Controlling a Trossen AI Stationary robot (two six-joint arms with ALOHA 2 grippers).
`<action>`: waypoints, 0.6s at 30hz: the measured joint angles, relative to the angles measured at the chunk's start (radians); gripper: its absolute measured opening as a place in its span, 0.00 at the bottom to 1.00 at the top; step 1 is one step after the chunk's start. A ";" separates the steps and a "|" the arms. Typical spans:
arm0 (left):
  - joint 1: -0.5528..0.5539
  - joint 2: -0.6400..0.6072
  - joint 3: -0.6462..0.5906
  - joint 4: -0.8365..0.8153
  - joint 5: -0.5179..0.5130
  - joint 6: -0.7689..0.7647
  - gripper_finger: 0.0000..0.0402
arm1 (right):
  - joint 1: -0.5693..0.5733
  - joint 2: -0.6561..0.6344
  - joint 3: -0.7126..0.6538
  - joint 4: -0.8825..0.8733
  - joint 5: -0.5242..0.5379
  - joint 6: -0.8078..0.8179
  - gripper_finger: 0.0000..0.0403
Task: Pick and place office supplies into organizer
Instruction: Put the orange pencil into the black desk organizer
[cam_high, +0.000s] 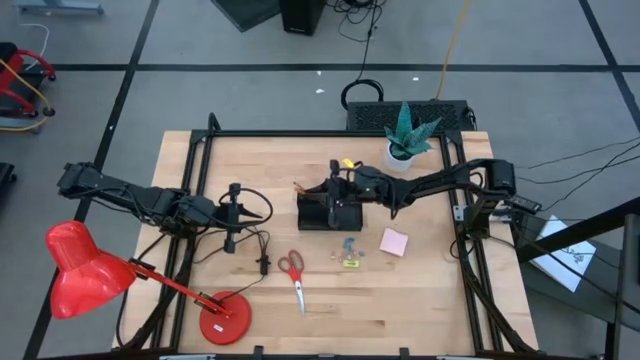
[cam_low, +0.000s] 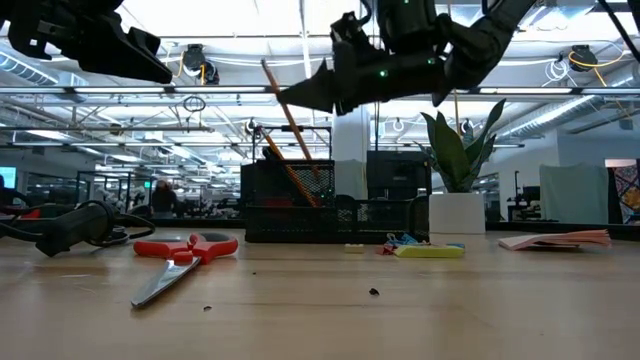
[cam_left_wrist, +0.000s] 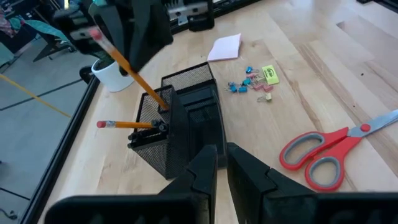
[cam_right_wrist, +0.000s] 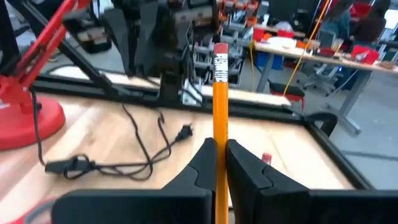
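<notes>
Organizer (cam_high: 328, 212), a black mesh tray, sits near the middle of the table (cam_high: 430, 310), toward its far edge, with one orange pencil (cam_left_wrist: 127, 125) already leaning out of its taller compartment. The right gripper (cam_right_wrist: 218, 163) hangs just above that compartment, its fingers clamped on a second orange pencil (cam_right_wrist: 220, 106) whose lower end slants down into the mesh. The left gripper (cam_left_wrist: 221, 169) hovers over the table's left half, fingers nearly together with nothing between them, pointed toward the organizer. Red-handled scissors (cam_high: 294, 275) lie toward the near edge, left of centre. A cluster of blue clips (cam_high: 348, 246) and a small yellow piece (cam_high: 351, 263) lie just in front of the organizer, and the pink sticky-note pad (cam_high: 394, 241) lies beside them to the right.
</notes>
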 joint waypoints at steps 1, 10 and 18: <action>0.000 0.000 0.000 0.000 0.000 0.001 0.11 | 0.000 0.002 0.000 -0.015 0.001 0.000 0.03; 0.000 0.000 0.000 -0.001 0.000 0.009 0.11 | -0.013 0.003 0.000 -0.136 0.056 0.018 0.03; 0.000 0.000 0.000 -0.001 0.000 0.008 0.11 | -0.012 0.003 0.002 -0.155 0.087 0.041 0.03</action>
